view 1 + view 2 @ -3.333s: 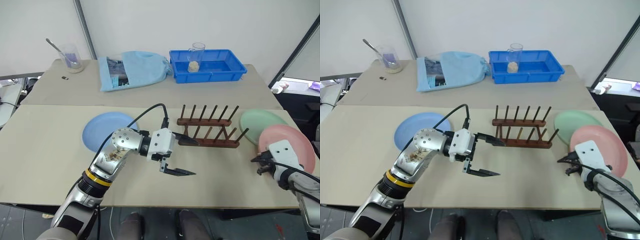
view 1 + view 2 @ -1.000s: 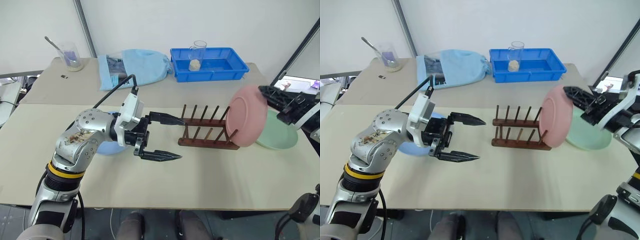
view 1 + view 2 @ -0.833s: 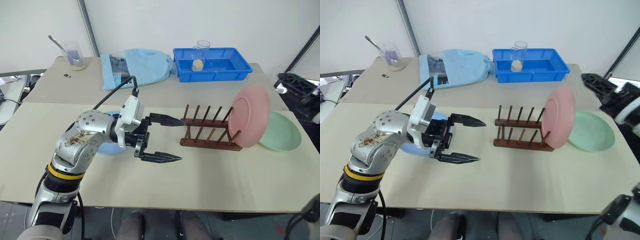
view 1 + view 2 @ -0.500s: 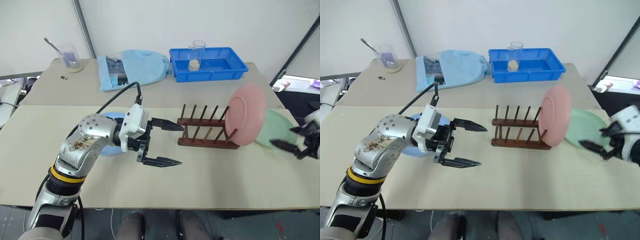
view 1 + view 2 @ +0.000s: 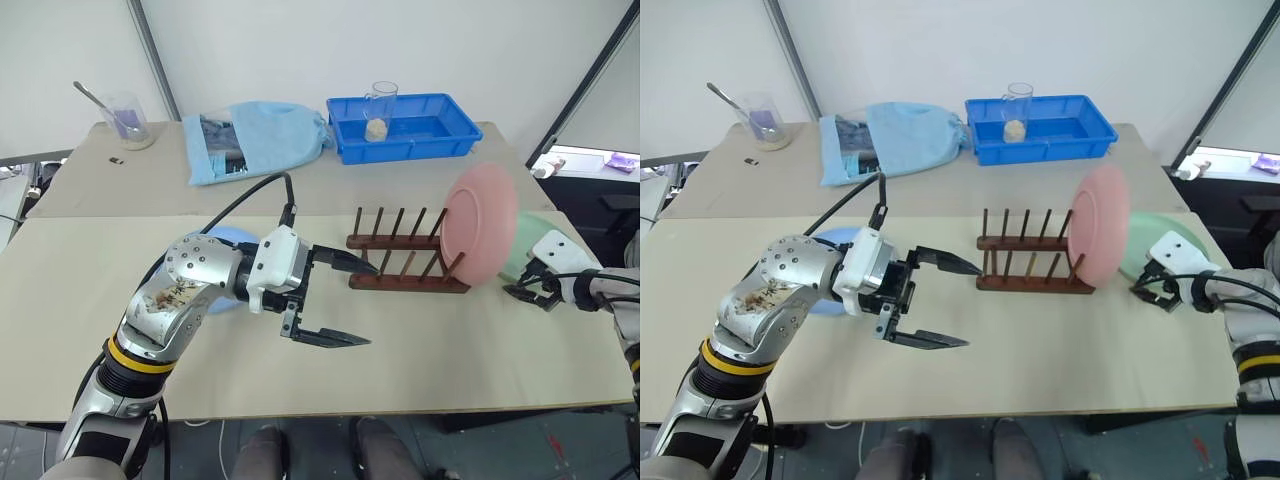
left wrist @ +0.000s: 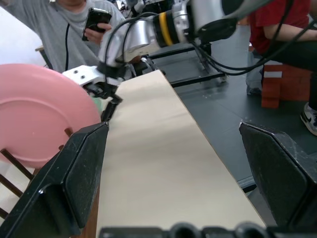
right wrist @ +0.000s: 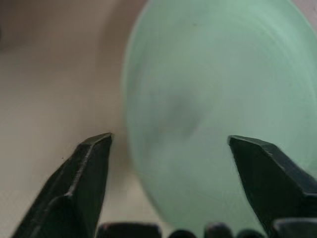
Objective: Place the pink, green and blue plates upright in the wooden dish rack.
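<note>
Beige tabletop (image 5: 420, 370) runs wide under both arms, with a second table pushed up behind it carrying a bright blue rectangular plastic tray (image 5: 408, 125), a light blue cloth bag (image 5: 255, 140) and a clear beaker with a spoon (image 5: 122, 118).

What has changed in the last few seconds is the pale pink round plastic plate (image 5: 480, 226): it lay flat at the right end of the table and now stands upright in the end slot of the small dark brown wooden dish rack (image 5: 405, 260), leaning slightly on the pegs, with nothing holding it. The right gripper (image 5: 533, 294), which carried it up there, has let go and dropped back down to table level. Its fingers are spread, and the right wrist view shows them either side of the near edge of the mint green round plate (image 7: 218, 114), which lies flat on the table just behind the pink one; I can't see any contact yet.

The left gripper (image 5: 338, 300) hovers above the table to the left of the rack, its fingers wide apart and empty. The light blue round plate (image 5: 228, 240) lies flat behind that arm, mostly hidden.

So one plate of three is racked, and the green one looks like the next pick.
</note>
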Tool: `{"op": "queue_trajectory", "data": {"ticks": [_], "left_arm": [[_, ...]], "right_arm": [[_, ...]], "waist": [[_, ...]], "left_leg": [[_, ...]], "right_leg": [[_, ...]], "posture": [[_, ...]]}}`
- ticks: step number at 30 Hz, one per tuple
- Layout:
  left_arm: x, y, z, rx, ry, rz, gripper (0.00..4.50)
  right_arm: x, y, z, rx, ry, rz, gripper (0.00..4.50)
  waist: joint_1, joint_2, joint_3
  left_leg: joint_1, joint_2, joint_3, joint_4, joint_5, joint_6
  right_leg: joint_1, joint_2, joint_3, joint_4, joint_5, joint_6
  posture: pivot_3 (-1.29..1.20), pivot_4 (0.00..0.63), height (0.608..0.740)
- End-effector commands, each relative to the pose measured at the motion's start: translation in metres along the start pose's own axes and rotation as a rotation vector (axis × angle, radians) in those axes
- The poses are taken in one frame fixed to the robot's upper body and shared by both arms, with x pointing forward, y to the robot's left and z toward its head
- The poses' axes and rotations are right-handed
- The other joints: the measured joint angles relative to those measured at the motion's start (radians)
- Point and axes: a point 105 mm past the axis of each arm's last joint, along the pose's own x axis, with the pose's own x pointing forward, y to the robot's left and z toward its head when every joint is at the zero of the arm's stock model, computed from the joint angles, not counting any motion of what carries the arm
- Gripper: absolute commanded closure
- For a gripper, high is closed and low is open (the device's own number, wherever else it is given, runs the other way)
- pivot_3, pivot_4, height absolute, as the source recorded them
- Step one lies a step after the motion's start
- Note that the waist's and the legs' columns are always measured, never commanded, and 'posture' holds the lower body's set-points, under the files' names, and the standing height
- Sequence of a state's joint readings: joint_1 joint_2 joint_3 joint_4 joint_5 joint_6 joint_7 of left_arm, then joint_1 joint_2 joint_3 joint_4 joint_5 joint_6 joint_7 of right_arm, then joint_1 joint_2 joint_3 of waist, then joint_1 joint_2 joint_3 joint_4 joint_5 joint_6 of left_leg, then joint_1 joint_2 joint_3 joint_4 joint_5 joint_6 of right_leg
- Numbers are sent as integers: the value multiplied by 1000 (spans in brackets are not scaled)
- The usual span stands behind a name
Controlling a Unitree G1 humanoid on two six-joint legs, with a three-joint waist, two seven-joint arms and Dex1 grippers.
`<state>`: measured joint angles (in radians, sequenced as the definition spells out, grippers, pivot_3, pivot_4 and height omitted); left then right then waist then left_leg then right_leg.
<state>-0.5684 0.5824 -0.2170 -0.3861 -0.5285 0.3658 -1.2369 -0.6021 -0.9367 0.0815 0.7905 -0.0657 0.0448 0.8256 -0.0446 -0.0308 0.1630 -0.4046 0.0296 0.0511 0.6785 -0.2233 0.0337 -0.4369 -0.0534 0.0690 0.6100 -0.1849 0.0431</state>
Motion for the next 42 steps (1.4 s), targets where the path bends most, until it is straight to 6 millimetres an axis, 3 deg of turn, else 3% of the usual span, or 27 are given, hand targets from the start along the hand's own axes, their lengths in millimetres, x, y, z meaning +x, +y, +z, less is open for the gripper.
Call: {"op": "queue_trajectory", "data": {"ticks": [1,8,9,14,18,20,21,23,25,30,32,35,42], "left_arm": [[4,-6,8,70,0,-20,0],[8,-6,12,77,-11,-7,0],[8,-5,12,78,-11,2,0],[-2,6,10,68,4,69,0],[-19,14,3,41,38,172,0],[-24,14,0,30,54,195,0],[-29,14,-2,22,65,212,0],[-37,16,-5,3,80,251,0],[-43,18,-7,-14,87,284,0],[-55,12,-16,-43,130,300,0],[-56,12,-17,-48,133,305,0],[-55,12,-16,-48,126,306,0],[-50,6,-11,-68,86,269,0]], "right_arm": [[1,-3,-11,21,42,-8,1868],[2,-1,-12,41,35,3,4301],[-1,-5,-11,29,32,-24,4488],[-24,-36,11,-40,-31,-183,4488],[-65,-71,75,-160,-221,-382,4488],[-81,-77,102,-182,-311,-435,4488],[-93,-78,129,-215,-416,-458,4488],[-122,-69,184,-244,-675,-473,4488],[-147,-52,225,-189,-912,-418,4488],[-175,-4,272,78,-1209,-117,4488],[-180,10,279,276,-1278,47,4488],[-174,24,271,490,-1269,228,4488],[-166,56,246,682,-1129,454,4488]], "waist": [[0,0,0],[3,0,0],[4,0,0],[8,1,0],[1,5,2],[-5,5,2],[-9,5,2],[-14,5,2],[-19,5,2],[-6,5,2],[3,5,2],[19,5,2],[30,5,2]], "left_leg": [[0,0,0,0,0,0],[1,-1,0,1,0,0],[1,-1,0,2,0,0],[2,-1,-1,1,0,0],[-2,-2,1,1,0,0],[-1,0,3,0,0,0],[0,0,2,0,0,0],[1,2,2,-1,0,0],[0,5,1,-1,0,0],[1,9,-4,-1,0,0],[0,9,-4,-2,0,0],[-3,8,-3,-1,0,0],[-6,4,-2,-2,0,1]], "right_leg": [[0,0,0,0,0,0],[2,0,2,0,1,2],[2,0,2,1,1,2],[4,0,2,0,1,2],[-2,-1,3,1,1,3],[-2,0,4,1,2,5],[-2,1,4,1,2,5],[-2,3,4,2,2,4],[-3,8,5,2,3,2],[-3,11,2,4,4,1],[-3,11,1,4,4,0],[-3,8,1,2,5,-3],[-4,3,2,0,3,-8]], "posture": [[0,150,740],[0,150,740],[0,150,740],[0,150,740],[0,150,740],[0,150,740],[0,150,740],[0,150,740],[0,150,740],[0,150,740],[0,150,740],[0,150,740],[0,150,740]]}}
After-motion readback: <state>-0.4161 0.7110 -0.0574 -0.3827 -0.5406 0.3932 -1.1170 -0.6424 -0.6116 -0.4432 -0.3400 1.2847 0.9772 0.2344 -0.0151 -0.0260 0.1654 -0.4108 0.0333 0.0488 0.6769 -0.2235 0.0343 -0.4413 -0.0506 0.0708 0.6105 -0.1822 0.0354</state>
